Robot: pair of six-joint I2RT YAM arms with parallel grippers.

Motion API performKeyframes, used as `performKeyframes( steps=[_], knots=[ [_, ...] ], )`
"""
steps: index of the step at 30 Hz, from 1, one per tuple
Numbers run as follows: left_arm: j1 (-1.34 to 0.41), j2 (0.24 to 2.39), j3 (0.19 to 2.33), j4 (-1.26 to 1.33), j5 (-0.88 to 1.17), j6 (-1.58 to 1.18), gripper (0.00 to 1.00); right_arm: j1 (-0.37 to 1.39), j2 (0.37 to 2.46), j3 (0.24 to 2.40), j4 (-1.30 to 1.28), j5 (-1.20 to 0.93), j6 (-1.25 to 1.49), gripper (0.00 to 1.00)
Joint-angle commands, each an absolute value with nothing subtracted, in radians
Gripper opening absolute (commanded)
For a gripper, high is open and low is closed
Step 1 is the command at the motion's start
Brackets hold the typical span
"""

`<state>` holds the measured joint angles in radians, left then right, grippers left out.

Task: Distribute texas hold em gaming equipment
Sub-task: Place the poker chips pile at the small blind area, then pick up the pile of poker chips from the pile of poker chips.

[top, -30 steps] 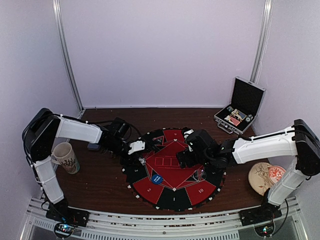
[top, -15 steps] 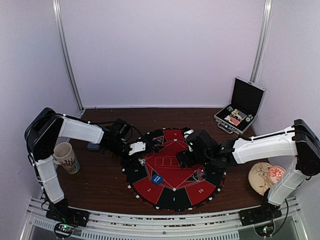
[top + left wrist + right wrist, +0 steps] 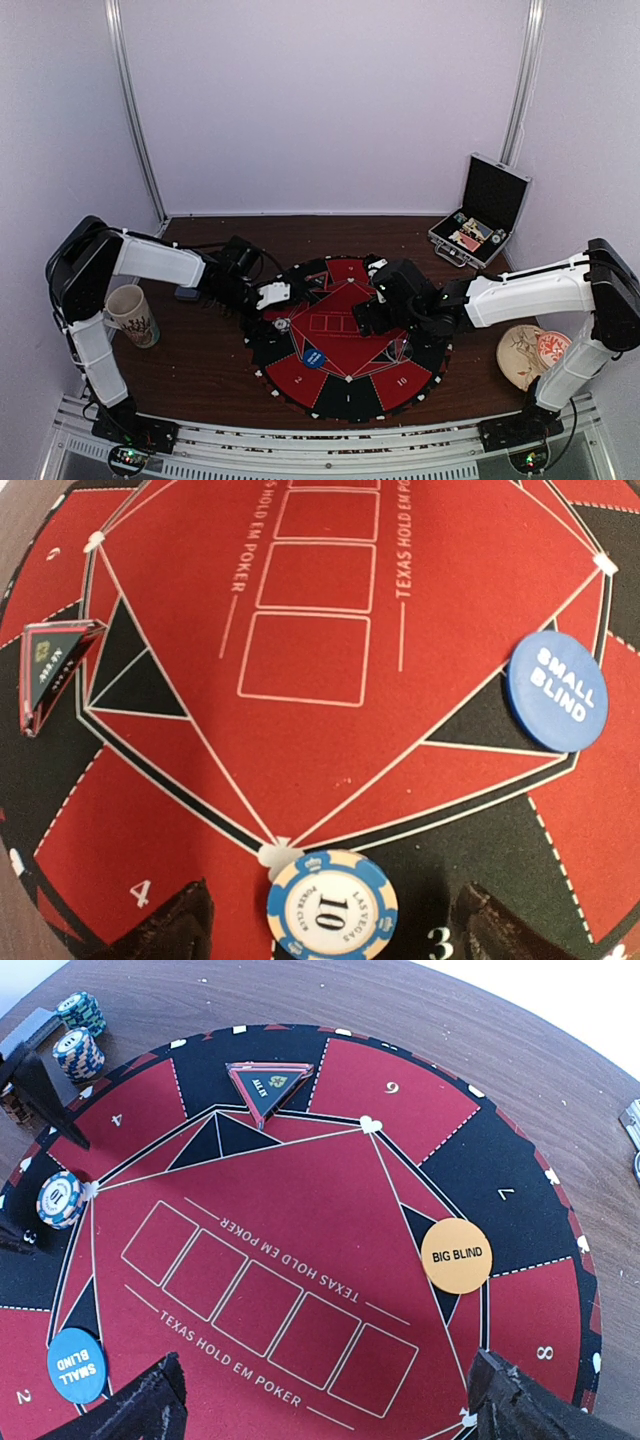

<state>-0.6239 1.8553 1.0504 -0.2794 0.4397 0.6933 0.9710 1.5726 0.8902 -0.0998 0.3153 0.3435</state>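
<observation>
Left end effector straddles the poker chip.

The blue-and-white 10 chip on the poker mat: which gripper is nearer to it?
Left. The left gripper hangs right over the 10 chip, with an open finger on either side and neither touching it. The right gripper is away across the mat, near its middle, and is also open.

Bright, even light casts soft shadows. The round red-and-black felt mat ahead of the right fingers is crisp; the dark left fingertips blur, and the pale wall beyond glares white.
</observation>
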Motion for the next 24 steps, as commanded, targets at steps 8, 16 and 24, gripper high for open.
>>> performKeyframes(
  steps=[8,16,24],
  knots=[
    [-0.512,1.514,0.934,-0.114,0.488,0.585,0.98,0.971,1.548,0.879,-0.092,0.340,0.341,0.99],
    [-0.353,1.412,0.885,-0.004,0.492,0.476,0.98,0.970,1.547,0.877,-0.091,0.345,0.342,1.00],
    [-0.310,1.524,0.959,-0.045,0.450,0.422,0.98,0.971,1.552,0.879,-0.092,0.347,0.342,1.00]
  ],
)
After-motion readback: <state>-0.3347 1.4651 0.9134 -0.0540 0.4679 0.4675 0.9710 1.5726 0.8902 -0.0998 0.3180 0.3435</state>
